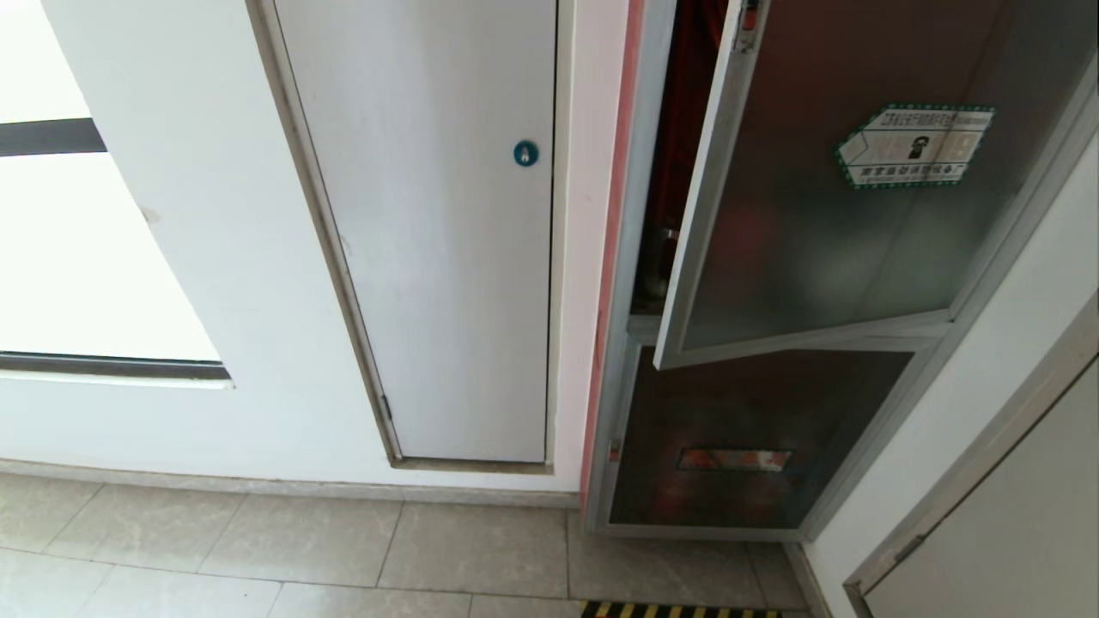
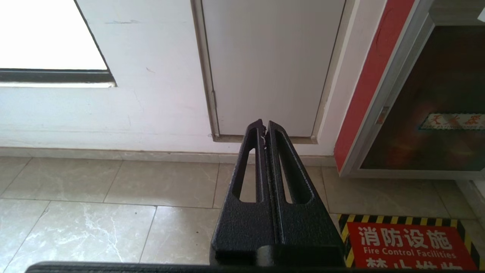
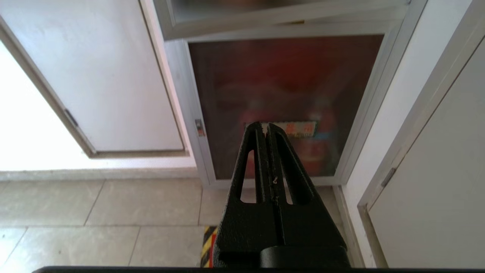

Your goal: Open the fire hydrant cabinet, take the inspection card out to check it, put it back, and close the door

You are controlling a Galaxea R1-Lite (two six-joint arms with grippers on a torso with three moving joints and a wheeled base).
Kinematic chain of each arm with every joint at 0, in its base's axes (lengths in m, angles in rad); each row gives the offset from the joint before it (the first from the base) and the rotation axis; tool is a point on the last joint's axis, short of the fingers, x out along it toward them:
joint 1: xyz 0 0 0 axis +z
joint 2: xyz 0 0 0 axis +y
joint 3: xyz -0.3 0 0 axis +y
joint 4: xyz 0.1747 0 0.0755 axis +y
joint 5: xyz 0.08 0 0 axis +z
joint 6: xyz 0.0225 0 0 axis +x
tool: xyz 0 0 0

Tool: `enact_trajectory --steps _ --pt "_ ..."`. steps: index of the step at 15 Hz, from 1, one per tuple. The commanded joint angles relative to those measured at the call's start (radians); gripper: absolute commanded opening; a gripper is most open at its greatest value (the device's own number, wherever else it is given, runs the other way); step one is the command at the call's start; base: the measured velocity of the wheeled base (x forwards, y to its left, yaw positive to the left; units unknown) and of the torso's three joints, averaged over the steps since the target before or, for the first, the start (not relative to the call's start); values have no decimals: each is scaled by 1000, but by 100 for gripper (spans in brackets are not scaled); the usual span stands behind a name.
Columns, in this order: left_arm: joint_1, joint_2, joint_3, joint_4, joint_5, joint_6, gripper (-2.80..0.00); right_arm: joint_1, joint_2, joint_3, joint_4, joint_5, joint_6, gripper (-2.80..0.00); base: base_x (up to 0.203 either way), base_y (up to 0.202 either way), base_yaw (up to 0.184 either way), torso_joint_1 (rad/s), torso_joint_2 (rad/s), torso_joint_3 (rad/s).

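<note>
Both grippers — left gripper (image 2: 264,127), right gripper (image 3: 265,127) — seen with fingers pressed together, nothing held, door (image 1: 824,215) left ajar on fire hydrant cabinet (image 1: 620,378), floor tiles (image 1: 300,549) below.

Fire hydrant cabinet (image 1: 622,369) right of white panel (image 1: 446,257); door (image 1: 824,223) ajar above lower glass panel (image 1: 738,438).
</note>
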Motion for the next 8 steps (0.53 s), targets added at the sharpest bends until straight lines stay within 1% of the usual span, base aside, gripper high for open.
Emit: enact_trajectory --steps 1,5,8 --pt "1 1 0 0 0 0 -280 0 1 6 9 2 -6 -280 0 0 0 0 0 0" --pt "1 1 0 -1 0 0 -280 0 1 6 9 2 -4 -280 0 0 0 0 0 0" --pt "1 1 0 1 0 0 -280 0 1 6 9 21 -26 -280 0 0 0 0 0 0"
